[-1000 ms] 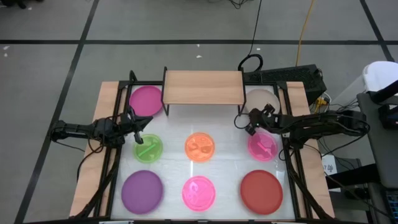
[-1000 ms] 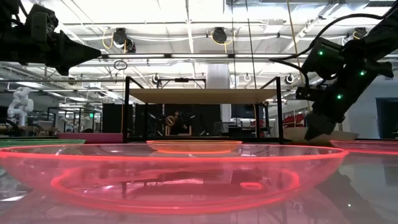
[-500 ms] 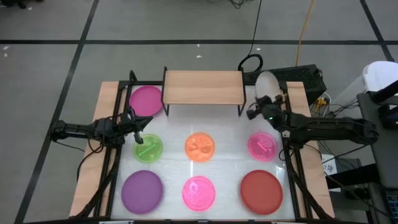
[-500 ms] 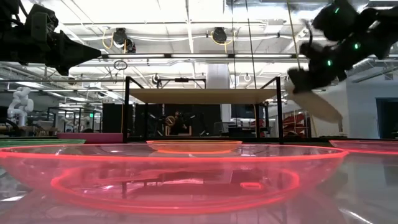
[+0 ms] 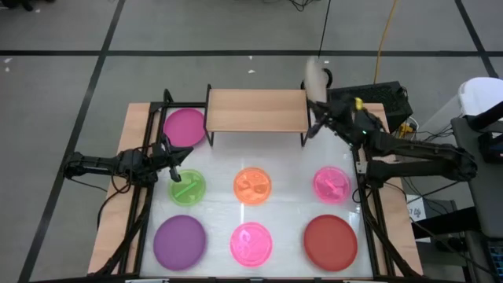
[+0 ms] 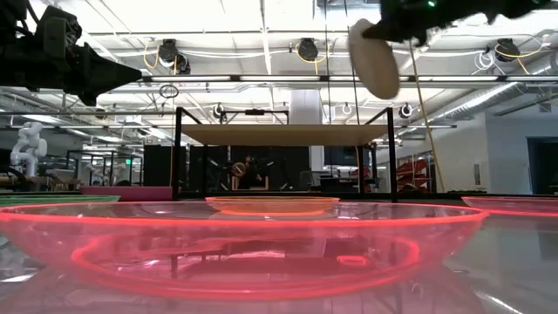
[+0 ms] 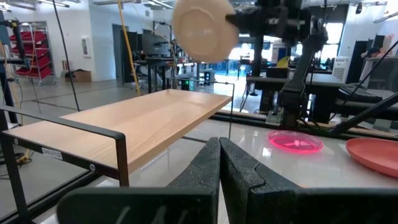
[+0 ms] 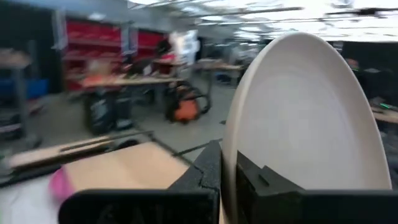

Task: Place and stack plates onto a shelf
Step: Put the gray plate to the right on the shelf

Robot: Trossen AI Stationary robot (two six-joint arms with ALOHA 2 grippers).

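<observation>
My right gripper (image 5: 320, 106) is raised above the table beside the shelf's right end, shut on the beige plate (image 5: 315, 79), which also shows in the low view (image 6: 373, 57) and the left wrist view (image 7: 202, 28). The light-wood shelf (image 5: 257, 110) stands on black legs at the far middle, its board bare. My left gripper (image 5: 174, 161) is shut and hovers just beyond the green plate (image 5: 187, 188). Flat on the table lie the magenta (image 5: 184, 126), orange (image 5: 253, 185), pink (image 5: 331, 183), purple (image 5: 179, 241), second pink (image 5: 251, 243) and red (image 5: 330, 241) plates. My right gripper pinches the beige plate's rim (image 8: 229, 163) between its two fingers (image 8: 208, 169), one on each face. The plate is lifted clear, higher than the shelf board, and stands nearly on edge, reaching out beyond the fingers (image 6: 388, 33).
The white tabletop (image 5: 291, 212) has wooden side rails and black frame bars along both sides. A black box and cables (image 5: 377, 98) sit past the far right corner. The shelf's black legs (image 5: 306, 135) stand near the right gripper.
The right gripper has lifted the beige plate off the table's far right corner, risen well above shelf height and moved toward the far edge and the shelf's right end. The plate has turned from lying flat to standing nearly on edge.
</observation>
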